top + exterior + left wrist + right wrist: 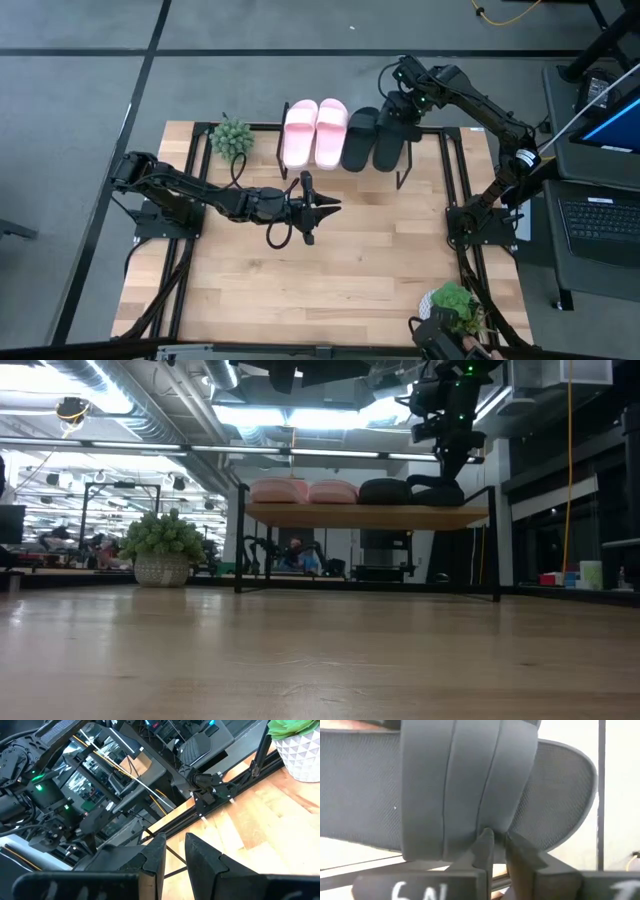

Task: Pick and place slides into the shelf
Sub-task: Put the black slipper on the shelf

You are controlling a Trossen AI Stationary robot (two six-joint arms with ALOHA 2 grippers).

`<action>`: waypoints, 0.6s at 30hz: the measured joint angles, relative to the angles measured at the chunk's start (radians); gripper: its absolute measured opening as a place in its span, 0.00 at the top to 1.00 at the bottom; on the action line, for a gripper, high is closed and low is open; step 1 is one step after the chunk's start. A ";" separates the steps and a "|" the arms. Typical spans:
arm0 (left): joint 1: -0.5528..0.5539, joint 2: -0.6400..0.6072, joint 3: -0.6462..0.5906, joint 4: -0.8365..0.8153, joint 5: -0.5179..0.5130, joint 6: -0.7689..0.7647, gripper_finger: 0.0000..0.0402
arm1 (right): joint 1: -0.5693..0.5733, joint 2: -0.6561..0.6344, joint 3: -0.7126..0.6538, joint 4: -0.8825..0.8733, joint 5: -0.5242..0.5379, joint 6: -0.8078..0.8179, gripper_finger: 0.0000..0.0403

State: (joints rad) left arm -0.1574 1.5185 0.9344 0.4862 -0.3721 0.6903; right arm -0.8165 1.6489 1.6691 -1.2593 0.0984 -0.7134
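The shelf (365,516) stands at the table's far edge. All the slides sit on its plank top: two pale pink ones (300,133) (331,133) on the left, and two black ones (360,138) beside them. The rightmost black slide (392,142) sits under my right gripper (403,108), which comes down from above and is shut on its strap. My left gripper (330,207) is high over the middle of the table. Its fingers are almost together and hold nothing. My right gripper (497,840) pinches the near edge of the black slide's wide strap (490,822) between its two fingertips. It comes from above, pointing down (447,465). The slide's sole rests on the shelf's plank at its right end (435,495).
A small potted plant (231,137) stands at the shelf's left end, and another (452,300) sits at the table's near right corner. A laptop and monitor (600,215) are beyond the table's right edge. Bare wooden tabletop (330,280) spreads in front of the shelf.
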 joint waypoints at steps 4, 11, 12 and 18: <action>0.000 0.000 0.000 0.000 0.000 0.000 0.84 | 0.000 0.001 0.000 0.006 0.001 0.029 0.83; 0.000 0.000 0.000 0.000 0.000 0.000 0.84 | 0.000 0.001 -0.001 0.011 0.002 0.030 0.73; 0.000 0.000 0.000 0.000 0.000 0.000 0.84 | 0.000 0.001 -0.001 0.013 0.002 0.029 0.71; 0.002 0.000 0.000 0.000 0.000 0.001 0.84 | 0.001 0.001 -0.001 0.023 0.045 0.030 0.62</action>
State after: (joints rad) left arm -0.1558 1.5185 0.9344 0.4862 -0.3725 0.6910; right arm -0.8154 1.6501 1.6684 -1.2366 0.1431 -0.6834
